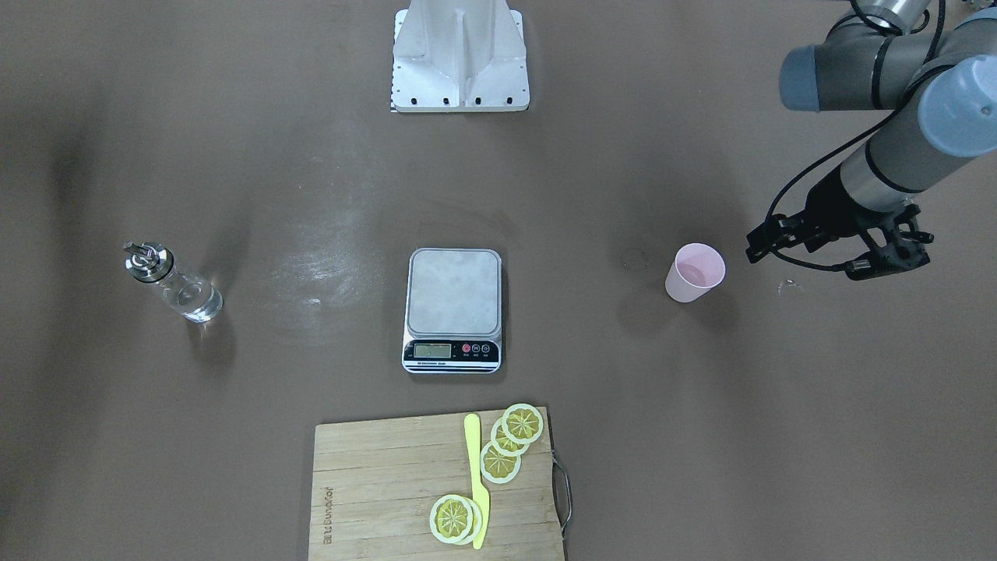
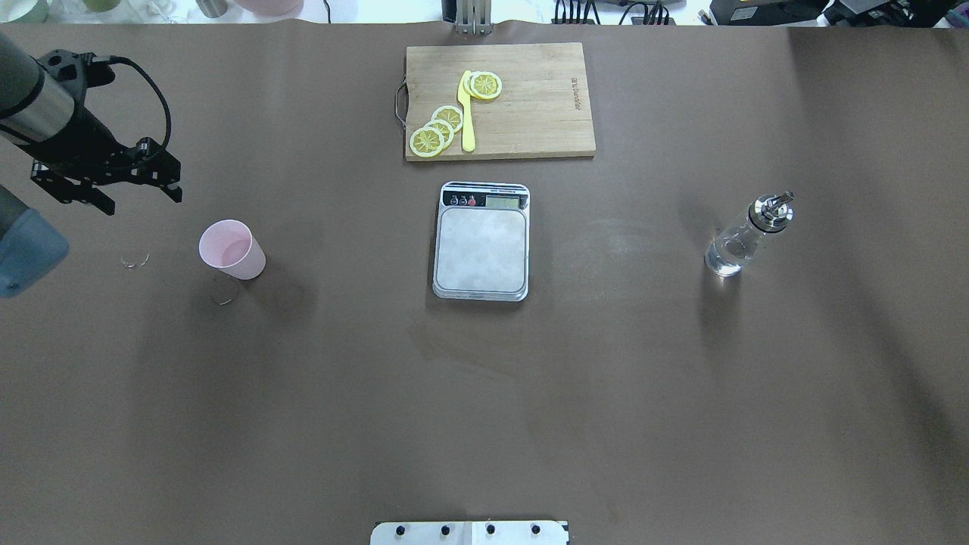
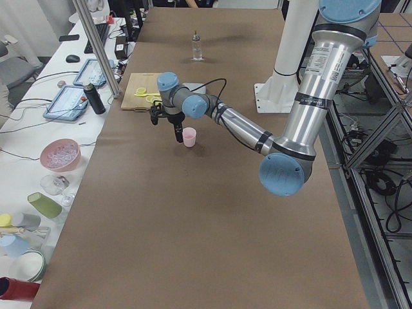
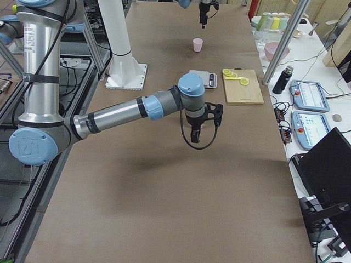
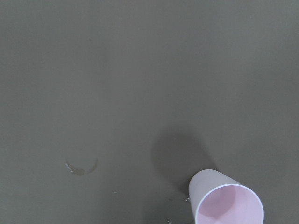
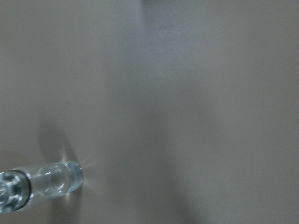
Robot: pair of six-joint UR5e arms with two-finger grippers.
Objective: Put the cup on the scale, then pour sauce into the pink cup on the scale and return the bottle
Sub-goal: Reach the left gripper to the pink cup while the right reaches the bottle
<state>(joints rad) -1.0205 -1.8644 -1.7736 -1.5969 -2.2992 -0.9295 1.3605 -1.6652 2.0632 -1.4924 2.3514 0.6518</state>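
Three task items stand in one row across the brown surface [image 2: 484, 416], all well apart. The pink cup [image 2: 231, 250] is upright on the robot's left, the scale [image 2: 481, 251] is in the middle, and the glass bottle [image 2: 746, 235] of clear sauce [image 2: 725, 259] is on the right. Just beyond the cup, the left jaws hover spread wide, holding nothing. The right jaws are spread too. Farthest lies a wooden cutting board [image 2: 537, 113] with lemon slices [image 2: 428, 141] and a yellow knife [image 2: 467, 121].

The bottle [image 6: 39, 184] was blurred and cut by the right wrist view's left edge (top end lost). The cup [image 5: 226, 200] ran off the left wrist view's bottom. On the scale [image 1: 452, 310] the digits were unreadable. The right gripper [image 4: 205, 126] showed only sidelong, jaws open.
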